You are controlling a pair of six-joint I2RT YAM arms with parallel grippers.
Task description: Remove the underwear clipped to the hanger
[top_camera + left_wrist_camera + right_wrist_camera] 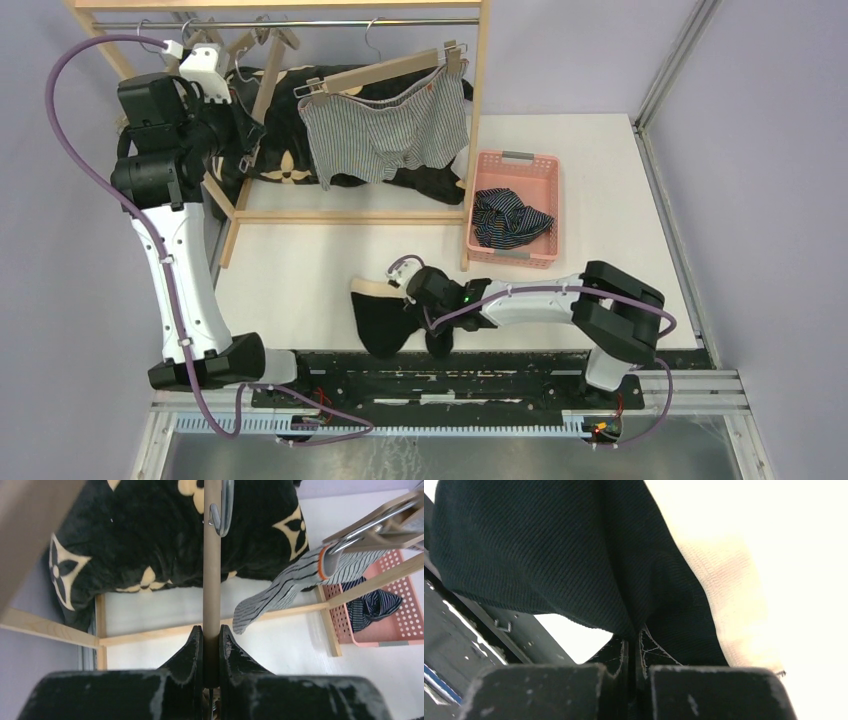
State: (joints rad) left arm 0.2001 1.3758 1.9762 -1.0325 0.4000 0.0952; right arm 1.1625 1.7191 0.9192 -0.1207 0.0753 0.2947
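- Your right gripper [633, 642] is pinched tight on the black boxers [380, 320] at the table [620, 200]'s near edge.
- Your left gripper [211, 645] clamps a wooden hanger bar [212, 580].
- The pink basket [545, 170] holds the navy boxers [510, 218]; the pinstriped pair [385, 125] hangs clipped.

Two robot arms above a black mounting rail [480, 372]: left arm [185, 270] and right arm [530, 303] share white shells, chunky black joints, a purple cable [52, 100] apiece, and scuffed black fingers [189, 652].
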